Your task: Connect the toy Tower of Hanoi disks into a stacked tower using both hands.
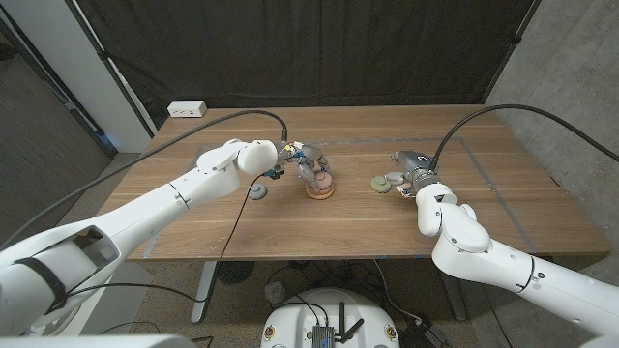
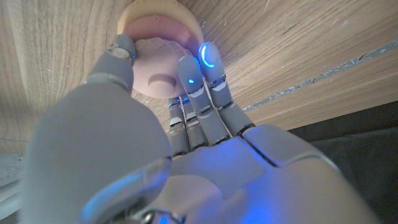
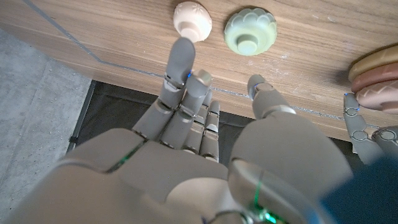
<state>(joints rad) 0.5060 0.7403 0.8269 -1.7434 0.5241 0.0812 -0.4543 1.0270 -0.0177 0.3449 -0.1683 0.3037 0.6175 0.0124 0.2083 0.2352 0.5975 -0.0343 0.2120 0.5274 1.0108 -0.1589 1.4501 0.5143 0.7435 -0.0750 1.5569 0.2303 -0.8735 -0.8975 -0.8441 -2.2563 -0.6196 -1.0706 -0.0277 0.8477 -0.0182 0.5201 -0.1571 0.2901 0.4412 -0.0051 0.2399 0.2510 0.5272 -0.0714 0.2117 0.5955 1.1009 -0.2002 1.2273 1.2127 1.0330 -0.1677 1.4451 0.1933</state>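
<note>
A pink disk (image 1: 320, 181) sits on a wider tan disk (image 1: 320, 192) near the table's middle. My left hand (image 1: 304, 162) reaches over this stack, its thumb (image 2: 121, 51) and fingers (image 2: 194, 78) pinching the pink disk (image 2: 160, 73) from both sides above the tan rim (image 2: 134, 12). A green disk (image 1: 382, 183) (image 3: 250, 30) and a small pale cap piece (image 3: 193, 18) lie on the wood just ahead of my right hand (image 1: 413, 172), whose fingers (image 3: 181, 59) are spread and hold nothing. A grey-blue disk (image 1: 257, 191) lies beside my left forearm.
A white power strip (image 1: 187, 109) lies at the table's back left corner. The stack (image 3: 376, 78) and my left hand's fingertips (image 3: 367, 127) appear in the right wrist view. Tape lines (image 1: 484, 164) mark the table's right part.
</note>
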